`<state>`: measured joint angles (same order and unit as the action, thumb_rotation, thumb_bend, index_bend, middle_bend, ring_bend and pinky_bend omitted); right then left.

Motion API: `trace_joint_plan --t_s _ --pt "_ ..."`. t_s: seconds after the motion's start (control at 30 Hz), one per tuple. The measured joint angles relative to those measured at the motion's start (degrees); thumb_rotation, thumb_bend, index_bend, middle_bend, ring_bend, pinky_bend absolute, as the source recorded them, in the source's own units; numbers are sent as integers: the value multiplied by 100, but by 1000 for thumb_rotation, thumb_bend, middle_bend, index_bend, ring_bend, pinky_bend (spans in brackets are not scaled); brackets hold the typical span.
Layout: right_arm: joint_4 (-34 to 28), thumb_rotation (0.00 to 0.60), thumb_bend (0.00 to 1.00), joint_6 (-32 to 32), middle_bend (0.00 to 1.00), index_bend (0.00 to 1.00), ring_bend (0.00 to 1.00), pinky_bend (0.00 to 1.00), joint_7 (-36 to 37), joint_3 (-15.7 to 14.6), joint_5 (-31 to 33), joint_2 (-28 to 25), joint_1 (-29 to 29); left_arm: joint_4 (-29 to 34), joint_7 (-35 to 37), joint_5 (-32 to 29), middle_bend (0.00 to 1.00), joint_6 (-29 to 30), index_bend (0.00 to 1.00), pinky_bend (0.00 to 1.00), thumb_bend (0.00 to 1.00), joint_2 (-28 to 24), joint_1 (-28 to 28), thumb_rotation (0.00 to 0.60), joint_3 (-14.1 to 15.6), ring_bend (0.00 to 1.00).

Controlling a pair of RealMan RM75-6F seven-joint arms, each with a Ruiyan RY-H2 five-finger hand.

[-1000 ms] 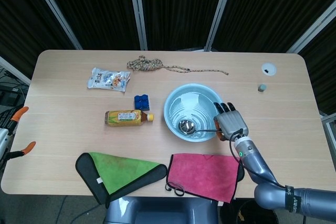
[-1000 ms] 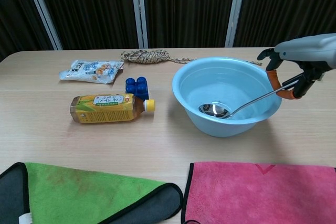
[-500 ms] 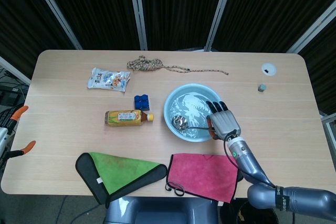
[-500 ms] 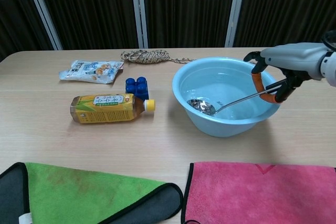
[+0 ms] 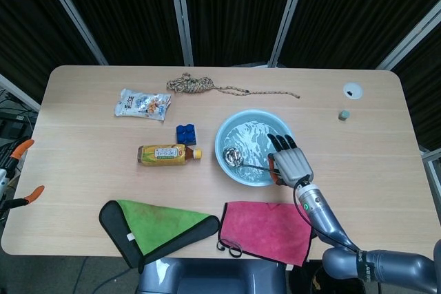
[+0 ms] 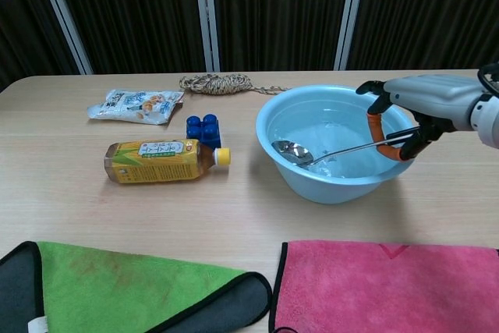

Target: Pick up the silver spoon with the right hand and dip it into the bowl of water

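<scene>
A light blue bowl (image 5: 238,176) (image 6: 288,173) holding water stands right of the table's middle. My right hand (image 5: 290,161) (image 6: 425,103) hovers over the bowl's right rim and grips the handle of the silver spoon (image 5: 231,157) (image 6: 292,150). The spoon's head lies inside the bowl near its left wall, at the rippling water. My left hand shows only at the left edge of the head view.
A tea bottle (image 5: 167,154) and a blue block (image 5: 185,133) lie left of the bowl. A snack packet (image 5: 142,104) and a rope (image 5: 200,85) sit further back. A pink cloth (image 5: 266,230) and a green cloth (image 5: 160,226) lie along the front edge.
My right hand has moved left over the bowl, carrying the spoon's head from the bowl's middle toward its left wall. The water ripples more.
</scene>
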<state>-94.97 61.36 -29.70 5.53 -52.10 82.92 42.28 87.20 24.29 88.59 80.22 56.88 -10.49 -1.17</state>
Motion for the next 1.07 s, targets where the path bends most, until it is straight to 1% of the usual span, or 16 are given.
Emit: trace_joint_plan --t_s 0.37,0.5,0.77,1.07 --pt "-12 600 569 336 2 702 0 0 722 136 -730 -52 -298 13 -36 -23 0 -39 33 0 271 6 -13 600 -5 0" --pt "-30 600 570 426 2 702 0 0 875 182 -923 -108 -392 27 -71 -53 0 -13 34 0 272 7 1 600 -18 0" --pt "-133 600 569 551 3 702 0 0 899 275 -1177 -270 -474 18 -166 -89 0 -46 34 0 272 32 -7 600 -33 0" --pt "-216 600 570 540 2 703 0 0 711 317 -1212 -445 -521 -38 -258 -165 0 -111 34 0 273 89 -36 600 -69 0"
